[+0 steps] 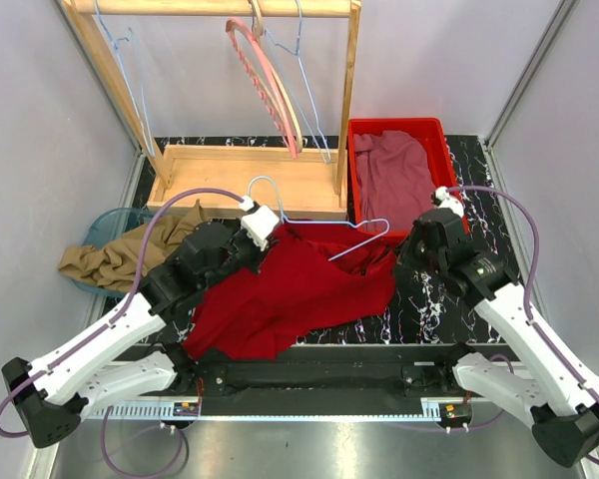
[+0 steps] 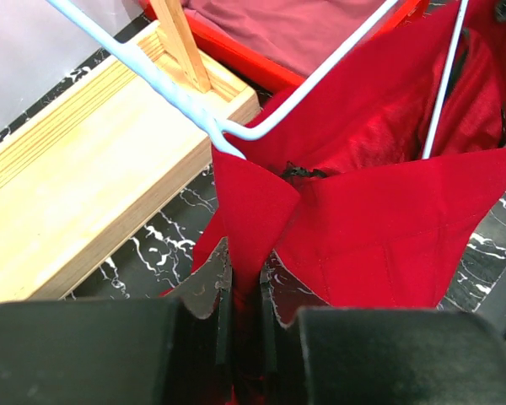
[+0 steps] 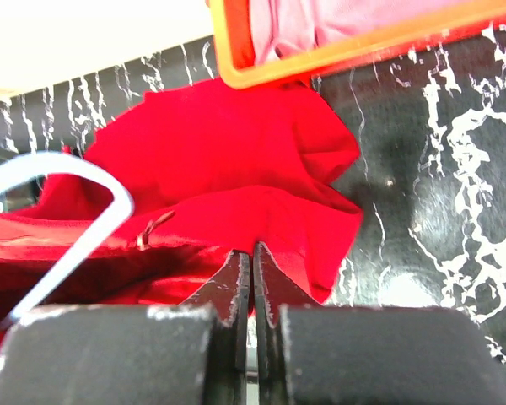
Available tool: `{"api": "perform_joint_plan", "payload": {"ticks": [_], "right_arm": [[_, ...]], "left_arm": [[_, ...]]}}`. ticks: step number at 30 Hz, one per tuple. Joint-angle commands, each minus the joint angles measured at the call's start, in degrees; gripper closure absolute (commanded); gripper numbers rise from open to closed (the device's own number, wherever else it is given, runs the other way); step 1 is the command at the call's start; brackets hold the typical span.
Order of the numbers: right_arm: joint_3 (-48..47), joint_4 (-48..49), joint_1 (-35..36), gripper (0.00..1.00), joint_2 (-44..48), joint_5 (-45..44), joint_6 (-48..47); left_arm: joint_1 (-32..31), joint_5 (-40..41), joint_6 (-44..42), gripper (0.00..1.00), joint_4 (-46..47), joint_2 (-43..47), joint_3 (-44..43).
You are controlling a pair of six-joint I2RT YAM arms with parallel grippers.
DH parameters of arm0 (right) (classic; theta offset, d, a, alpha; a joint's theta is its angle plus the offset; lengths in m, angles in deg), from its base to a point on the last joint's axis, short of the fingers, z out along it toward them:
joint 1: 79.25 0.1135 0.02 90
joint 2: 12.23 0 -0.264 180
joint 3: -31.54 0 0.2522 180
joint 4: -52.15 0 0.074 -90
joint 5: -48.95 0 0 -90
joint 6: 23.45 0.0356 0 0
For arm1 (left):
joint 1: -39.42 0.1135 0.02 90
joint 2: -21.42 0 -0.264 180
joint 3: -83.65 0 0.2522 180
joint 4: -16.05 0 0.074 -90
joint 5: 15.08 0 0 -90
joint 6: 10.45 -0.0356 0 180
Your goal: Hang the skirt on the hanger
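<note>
The red skirt [image 1: 290, 289] is held up above the black marbled table between my arms. A light blue wire hanger [image 1: 319, 222] lies across its top edge, one end tucked into the cloth. In the left wrist view my left gripper [image 2: 244, 283] is shut on a fold of the skirt [image 2: 379, 228], just below the hanger's [image 2: 236, 131] corner. In the right wrist view my right gripper [image 3: 253, 257] is shut on the skirt's [image 3: 228, 160] right edge, with the hanger's [image 3: 76, 224] end to its left. From above, the left gripper [image 1: 263, 232] and right gripper [image 1: 411, 254] hold opposite sides.
A wooden rack [image 1: 245, 180] with a pink hanger [image 1: 270, 85] and wire hangers stands at the back. A red bin [image 1: 354, 180] with a maroon garment [image 1: 394, 170] is at the back right. A tan cloth [image 1: 120, 254] lies over a blue basin [image 1: 100, 228] at left.
</note>
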Motion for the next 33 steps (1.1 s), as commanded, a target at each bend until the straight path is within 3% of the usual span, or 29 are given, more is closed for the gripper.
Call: {"api": "perform_joint_plan", "payload": {"ticks": [1, 10, 17, 25, 33], "right_arm": [[-5.72, 0.97, -0.82, 1.0, -5.3, -3.87, -1.28], [-12.49, 2.55, -5.39, 1.0, -12.87, -4.22, -4.27], [-13.11, 2.38, -8.21, 1.0, -12.61, -1.85, -5.24], [-19.51, -0.17, -8.21, 1.0, -13.75, -2.11, -7.34], [-25.5, -1.23, -8.21, 1.0, -17.27, 1.99, -9.19]], "left_arm": [[-1.13, 0.16, -0.12, 1.0, 4.78, 1.3, -0.1], [-2.36, 5.25, -0.47, 1.0, 4.34, -2.11, -0.19], [-3.15, 16.85, -0.73, 1.0, 5.13, -4.67, -0.54], [-5.7, 12.99, -1.0, 1.0, 5.22, -5.82, -0.89], [-11.06, 23.79, -1.35, 1.0, 5.92, -8.8, -2.56]]}}
